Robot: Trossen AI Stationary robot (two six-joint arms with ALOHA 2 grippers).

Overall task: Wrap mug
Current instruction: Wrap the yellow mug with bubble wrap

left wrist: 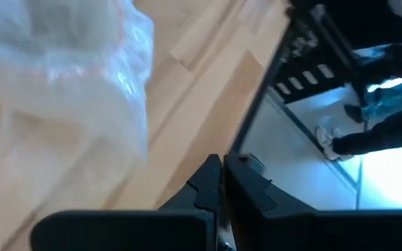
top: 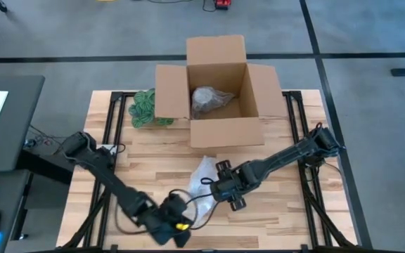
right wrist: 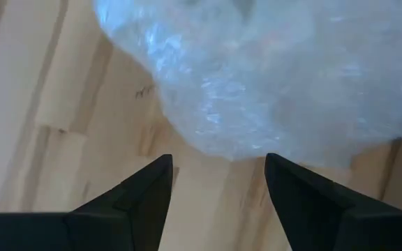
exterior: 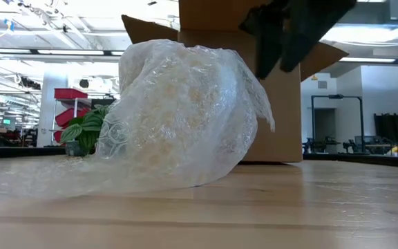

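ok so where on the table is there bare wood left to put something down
The right side of the table, in front of the cardboard box and beyond the right gripper, is bare. So is the left strip below the green plant. The front centre is crowded: the bubble-wrap bundle, the right gripper open beside it, and the left gripper, shut.

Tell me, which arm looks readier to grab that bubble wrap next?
Probably the right: its end effector is open and aimed at the bubble wrap. The left end effector is shut and points past it.
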